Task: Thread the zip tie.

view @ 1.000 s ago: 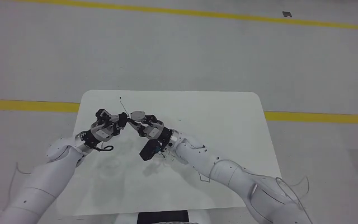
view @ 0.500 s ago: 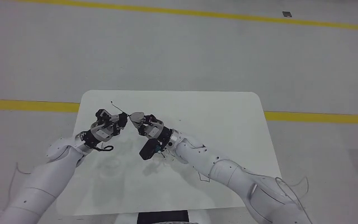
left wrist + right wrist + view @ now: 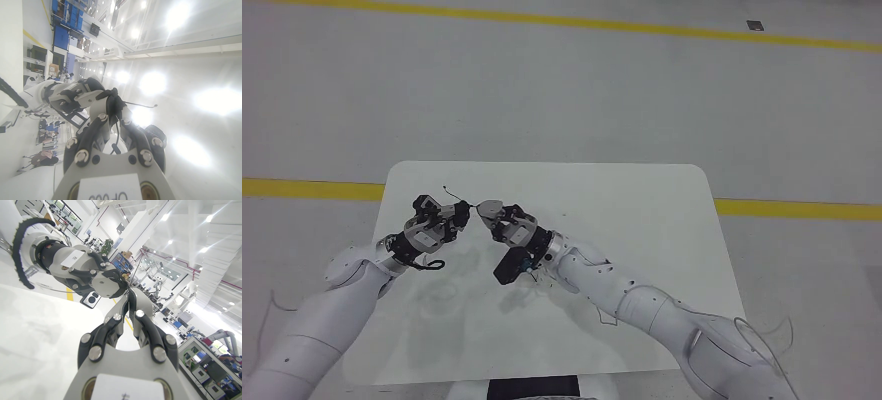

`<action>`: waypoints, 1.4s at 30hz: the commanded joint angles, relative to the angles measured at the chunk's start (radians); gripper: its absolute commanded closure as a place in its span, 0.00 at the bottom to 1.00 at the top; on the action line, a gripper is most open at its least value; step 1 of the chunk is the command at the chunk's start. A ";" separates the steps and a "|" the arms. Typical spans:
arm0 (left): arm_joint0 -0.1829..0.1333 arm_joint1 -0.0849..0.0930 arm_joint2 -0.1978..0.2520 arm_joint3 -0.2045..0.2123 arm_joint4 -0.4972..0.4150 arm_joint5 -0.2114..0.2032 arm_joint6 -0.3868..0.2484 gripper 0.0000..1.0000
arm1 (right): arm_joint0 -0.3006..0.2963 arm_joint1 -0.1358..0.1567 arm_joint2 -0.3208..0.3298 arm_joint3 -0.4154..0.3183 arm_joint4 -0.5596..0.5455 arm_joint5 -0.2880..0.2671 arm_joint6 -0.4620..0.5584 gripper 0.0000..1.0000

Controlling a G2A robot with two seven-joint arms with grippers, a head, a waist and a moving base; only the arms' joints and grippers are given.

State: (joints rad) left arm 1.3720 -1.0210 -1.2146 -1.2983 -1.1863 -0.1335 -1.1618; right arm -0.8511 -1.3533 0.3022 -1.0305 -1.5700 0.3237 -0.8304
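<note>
Zip tie [image 3: 140, 105]: thin black flexible strand, held in the air above the far-left part of the table [image 3: 642, 200], bridging the two claws where their tips meet. Free tail sticks out sideways past the fingers, slightly wavy, ending in a small knob. Left gripper [image 3: 113, 108]: clenched on the tie, dark ribbed pads pressed around it. Right gripper [image 3: 129, 300]: pale fingers closed to a narrow slit, pinching the tie tip-to-tip with the left. Table: smooth white top, rounded corners.
</note>
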 commanded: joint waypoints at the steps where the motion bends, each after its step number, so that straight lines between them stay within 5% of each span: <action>1: 0.000 0.000 0.000 0.000 0.000 0.000 0.000 1.00 | -0.003 0.000 0.005 0.002 0.000 -0.002 -0.001 1.00; 42: 0.000 0.000 0.000 0.000 0.000 0.000 0.000 1.00 | -0.058 0.035 0.080 0.014 0.000 -0.008 -0.017 1.00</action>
State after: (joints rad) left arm 1.3720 -1.0210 -1.2146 -1.2983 -1.1863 -0.1335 -1.1618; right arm -0.9084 -1.3196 0.3809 -1.0163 -1.5700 0.3159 -0.8479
